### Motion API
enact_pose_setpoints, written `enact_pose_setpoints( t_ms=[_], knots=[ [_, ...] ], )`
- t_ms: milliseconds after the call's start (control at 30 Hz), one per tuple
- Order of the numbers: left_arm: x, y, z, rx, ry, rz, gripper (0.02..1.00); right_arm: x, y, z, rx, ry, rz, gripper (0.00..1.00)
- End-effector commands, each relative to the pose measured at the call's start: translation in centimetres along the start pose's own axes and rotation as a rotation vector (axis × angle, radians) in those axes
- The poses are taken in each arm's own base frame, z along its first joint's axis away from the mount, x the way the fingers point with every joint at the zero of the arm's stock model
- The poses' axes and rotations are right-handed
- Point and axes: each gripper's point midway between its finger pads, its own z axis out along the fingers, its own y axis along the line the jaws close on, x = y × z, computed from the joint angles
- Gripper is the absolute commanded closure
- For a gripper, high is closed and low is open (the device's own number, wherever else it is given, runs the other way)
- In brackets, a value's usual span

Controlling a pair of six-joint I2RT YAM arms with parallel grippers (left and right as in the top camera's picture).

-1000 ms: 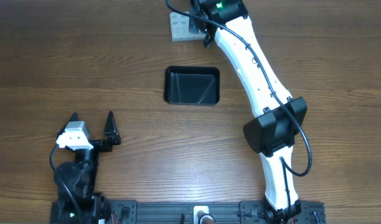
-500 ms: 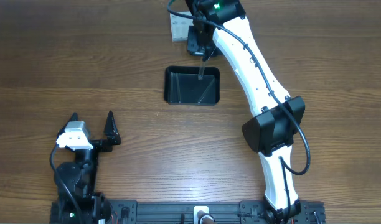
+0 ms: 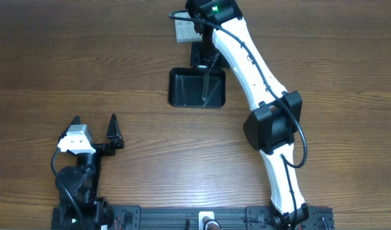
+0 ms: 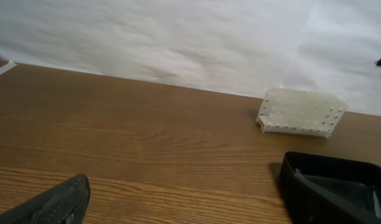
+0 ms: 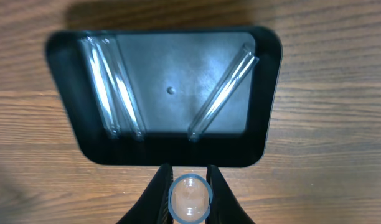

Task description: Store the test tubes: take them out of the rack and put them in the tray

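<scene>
My right gripper [image 5: 189,185] squeezes one test tube [image 5: 190,199], pointing down so it can slip in easily. The black tray [image 5: 265,74] sits below my fingers, a little ahead, with three tubes [image 5: 223,93] lying inside.

The brown wooden tabletop [image 3: 87,64] shows fine straight grain with a low satin sheen. The black rectangular plastic tray [image 5: 263,112] is smooth and glossy. The three clear test tubes [image 5: 223,93] lying in it look like glass or clear plastic, slick and reflective, as does the clear round-rimmed test tube [image 5: 190,198] between the matt black fingers [image 5: 158,193] of the right gripper [image 5: 188,169]. The white perforated rack [image 4: 301,112] is dull plastic. The left gripper [image 3: 94,119] has black, finely rough-textured fingers [image 4: 53,202].
</scene>
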Motion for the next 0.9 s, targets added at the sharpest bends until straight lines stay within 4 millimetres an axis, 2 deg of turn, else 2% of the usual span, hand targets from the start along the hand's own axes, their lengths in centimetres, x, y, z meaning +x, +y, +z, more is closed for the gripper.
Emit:
enact_pose_setpoints(
  t_ms=[33,400,900],
  knots=[
    [0.1,0.3,0.0,-0.013,-0.001,0.015,0.020,0.0,-1.1,0.4,0.005,0.035,-0.004,0.991],
    [0.1,0.3,0.0,-0.013,-0.001,0.014,0.020,-0.9,-4.0,0.6,0.072,0.029,0.021,0.989],
    [0.1,0.3,0.0,-0.013,-0.001,0.014,0.023,-1.5,-4.3,3.2,0.094,0.060,0.028,0.991]
  ],
)
